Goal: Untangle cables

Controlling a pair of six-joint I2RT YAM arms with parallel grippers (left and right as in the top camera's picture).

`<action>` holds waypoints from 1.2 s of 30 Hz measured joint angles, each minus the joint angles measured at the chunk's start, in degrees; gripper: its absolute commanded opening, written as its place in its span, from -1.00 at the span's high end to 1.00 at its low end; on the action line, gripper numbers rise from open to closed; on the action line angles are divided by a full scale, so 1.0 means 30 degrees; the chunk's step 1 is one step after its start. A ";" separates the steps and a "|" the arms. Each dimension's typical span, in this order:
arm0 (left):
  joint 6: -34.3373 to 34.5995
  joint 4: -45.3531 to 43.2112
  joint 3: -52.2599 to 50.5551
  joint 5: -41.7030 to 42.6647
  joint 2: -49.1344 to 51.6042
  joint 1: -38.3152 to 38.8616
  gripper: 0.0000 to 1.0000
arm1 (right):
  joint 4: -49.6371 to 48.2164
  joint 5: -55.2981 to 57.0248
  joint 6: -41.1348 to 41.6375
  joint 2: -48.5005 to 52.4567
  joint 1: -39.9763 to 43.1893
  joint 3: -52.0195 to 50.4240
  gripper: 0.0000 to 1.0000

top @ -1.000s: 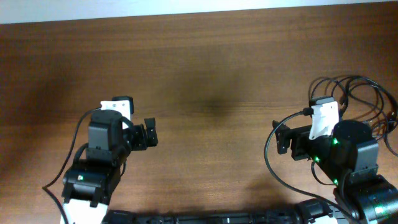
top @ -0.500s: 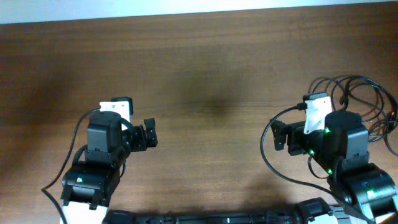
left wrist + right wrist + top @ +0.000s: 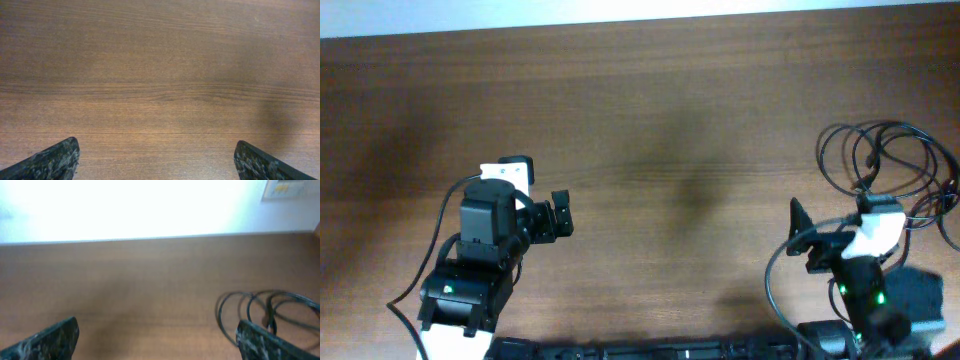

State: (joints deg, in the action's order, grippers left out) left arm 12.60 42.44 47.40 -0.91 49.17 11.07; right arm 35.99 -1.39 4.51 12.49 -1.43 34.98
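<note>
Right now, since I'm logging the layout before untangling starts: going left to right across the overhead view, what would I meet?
left end effector → right end effector → cables, which lie farthest right, near the table's right edge.

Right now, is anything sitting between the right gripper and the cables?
Nothing visible does. Only bare table separates the open right gripper from the cables, which lie ahead, off to its right.
</note>
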 measured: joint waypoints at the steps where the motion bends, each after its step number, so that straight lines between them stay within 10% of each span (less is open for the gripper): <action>1: 0.0000 -0.0007 0.0000 0.0000 0.0000 0.0000 -0.98 | -0.0481 -0.0051 -0.0007 -0.0750 0.0124 -0.0495 -0.99; 23: 0.0000 -0.0022 0.0000 0.0000 0.0000 0.0000 -0.98 | -1.6961 -0.0415 0.0015 -0.3927 0.0379 -1.0768 -0.97; 36: 0.0007 -0.0007 -0.0015 0.0000 0.0000 0.0000 -0.98 | -1.0688 -0.0561 -0.0605 -0.3898 0.0379 -1.1460 -0.97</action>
State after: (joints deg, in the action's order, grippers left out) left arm 12.62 42.41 47.35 -0.91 49.17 11.07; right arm 3.92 -3.07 2.70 0.80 -0.30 0.60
